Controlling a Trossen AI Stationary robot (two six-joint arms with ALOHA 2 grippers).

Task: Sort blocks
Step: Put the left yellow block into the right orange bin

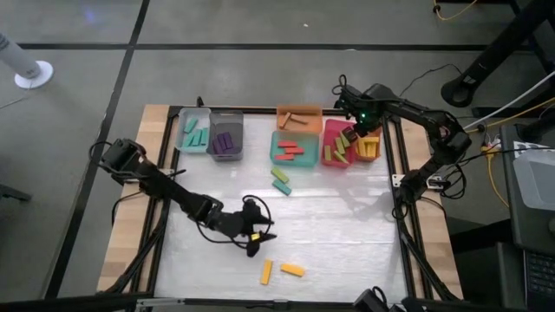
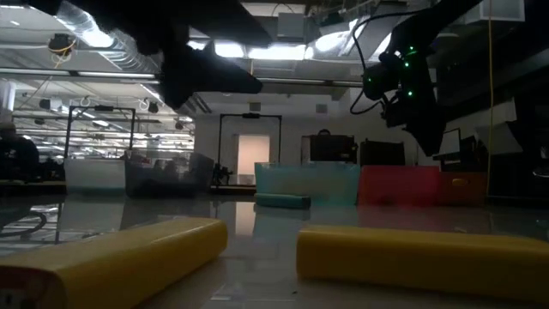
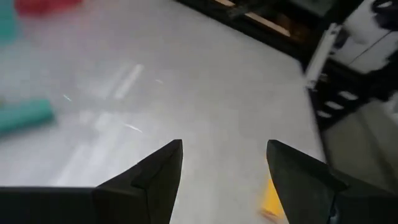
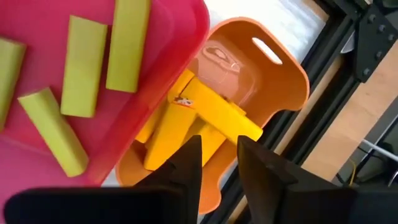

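Two yellow blocks (image 1: 266,271) (image 1: 292,269) lie flat on the table near its front edge; they fill the low view's foreground (image 2: 111,253) (image 2: 429,257). An olive green block (image 1: 278,176) and a teal block (image 1: 282,186) lie mid-table. My left gripper (image 1: 257,243) (image 3: 224,155) is open and empty above the table, just short of the yellow blocks; one of them (image 3: 272,199) shows beside its finger. My right gripper (image 1: 360,130) (image 4: 217,152) hovers open and empty over the orange bin (image 4: 273,68), which holds yellow blocks (image 4: 205,109).
Bins stand in a row at the table's far side: a teal one (image 1: 194,132), a grey one with purple blocks (image 1: 225,137), an orange one with brown blocks (image 1: 299,117), a teal one with red blocks (image 1: 295,149), and a red one with olive blocks (image 1: 338,146) (image 4: 74,62).
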